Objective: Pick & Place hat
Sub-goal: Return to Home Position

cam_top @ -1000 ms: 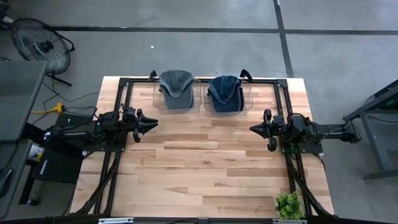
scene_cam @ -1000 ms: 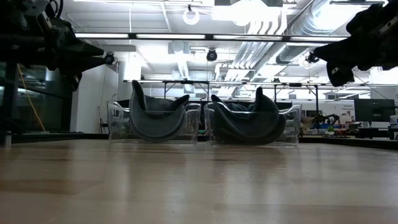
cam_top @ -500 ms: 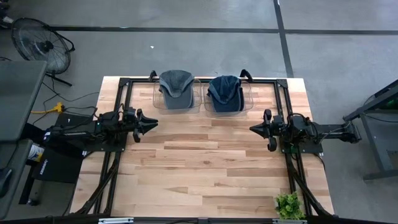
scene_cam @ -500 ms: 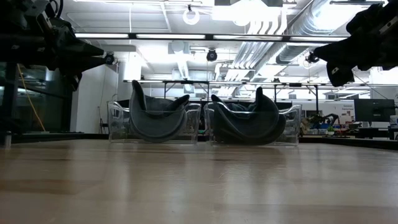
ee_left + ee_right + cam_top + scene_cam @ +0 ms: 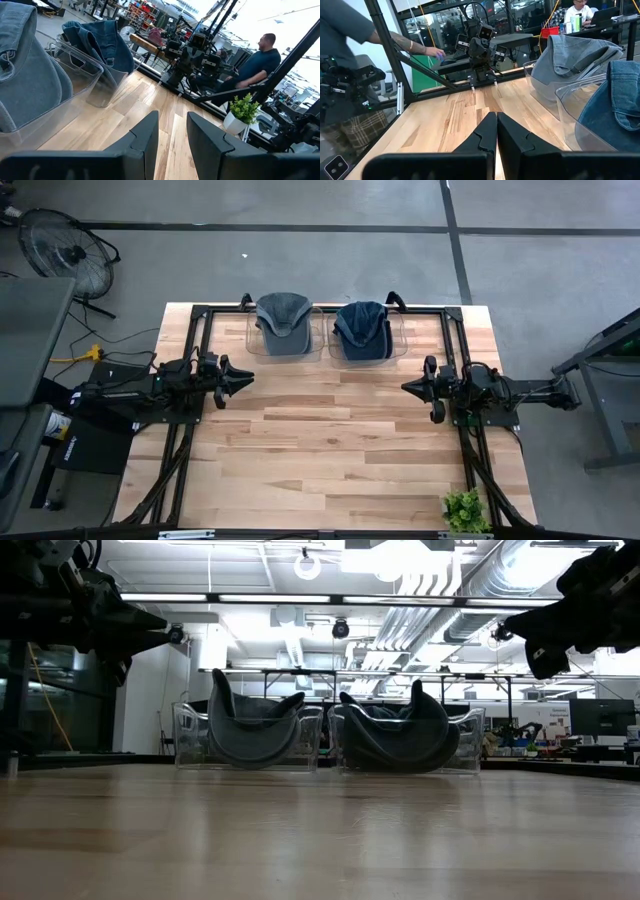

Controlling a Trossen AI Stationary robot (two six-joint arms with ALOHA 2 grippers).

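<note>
A grey cap (image 5: 283, 319) lies in the left clear bin (image 5: 252, 340) at the table's far edge. A blue denim cap (image 5: 362, 328) lies in the right clear bin (image 5: 400, 340) beside it. Both show in the low view, grey (image 5: 245, 730) and blue (image 5: 395, 735). My left gripper (image 5: 245, 378) hovers over the table's left side, a narrow gap between its fingers (image 5: 172, 135), empty. My right gripper (image 5: 408, 387) hovers over the right side, fingers together (image 5: 496, 132), empty.
A small green plant (image 5: 463, 510) stands at the table's near right corner. A black frame (image 5: 320, 308) runs round the table's edges. Bare wood (image 5: 330, 440) lies between the arms. People show beyond the table in both wrist views.
</note>
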